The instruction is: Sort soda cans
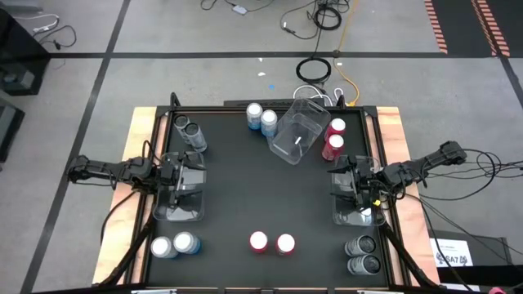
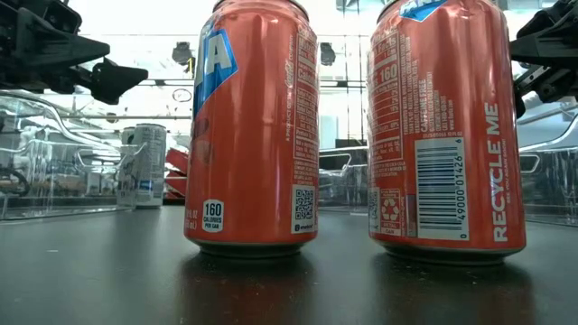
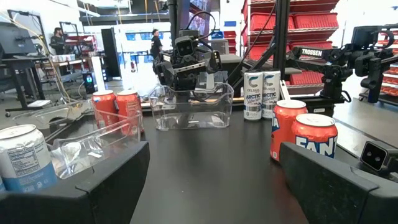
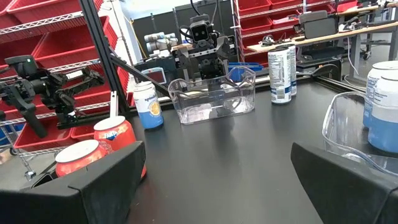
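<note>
Overhead, the black table (image 1: 270, 196) has an open centre; cans stand in pairs near its edges. Left gripper (image 1: 186, 181), fingers spread wide, sits over a clear bin (image 1: 180, 204) at the left edge. Right gripper (image 1: 350, 184), fingers also wide, sits over a bin (image 1: 357, 214) at the right edge. Two red cans (image 1: 271, 242) stand at the near edge between the grippers, well apart from both. A third bin (image 1: 296, 132) lies tilted beside two red cans (image 1: 333, 137) at the far edge.
</note>
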### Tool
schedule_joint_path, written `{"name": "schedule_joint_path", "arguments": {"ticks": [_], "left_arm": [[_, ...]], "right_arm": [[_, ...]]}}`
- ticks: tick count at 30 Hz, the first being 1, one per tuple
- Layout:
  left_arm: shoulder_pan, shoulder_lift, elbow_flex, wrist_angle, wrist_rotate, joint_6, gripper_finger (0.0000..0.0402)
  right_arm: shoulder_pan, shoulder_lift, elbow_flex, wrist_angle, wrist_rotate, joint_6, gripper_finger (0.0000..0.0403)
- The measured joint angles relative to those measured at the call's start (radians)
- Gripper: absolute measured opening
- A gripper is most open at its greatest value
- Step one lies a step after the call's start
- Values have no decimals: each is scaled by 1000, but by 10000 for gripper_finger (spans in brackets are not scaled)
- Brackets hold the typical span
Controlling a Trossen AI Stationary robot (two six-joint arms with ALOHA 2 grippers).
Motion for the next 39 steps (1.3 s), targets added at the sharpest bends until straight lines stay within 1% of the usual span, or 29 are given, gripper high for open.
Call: {"name": "schedule_joint_path", "arguments": {"ticks": [27, 29, 33, 37, 39], "left_arm": [[0, 0, 0, 12, 2, -13, 366], [0, 0, 0, 12, 12, -93, 366], [0, 0, 2, 11, 15, -310, 366], [0, 0, 15, 7, 4, -483, 366], [0, 0, 25, 12, 3, -545, 366]], "right_arm": [[0, 0, 0, 0, 0, 0, 396], [0, 0, 0, 0, 0, 0, 396], [0, 0, 0, 0, 0, 0, 396], [0, 0, 0, 0, 0, 0, 396], [0, 0, 0, 0, 0, 0, 396]]}}
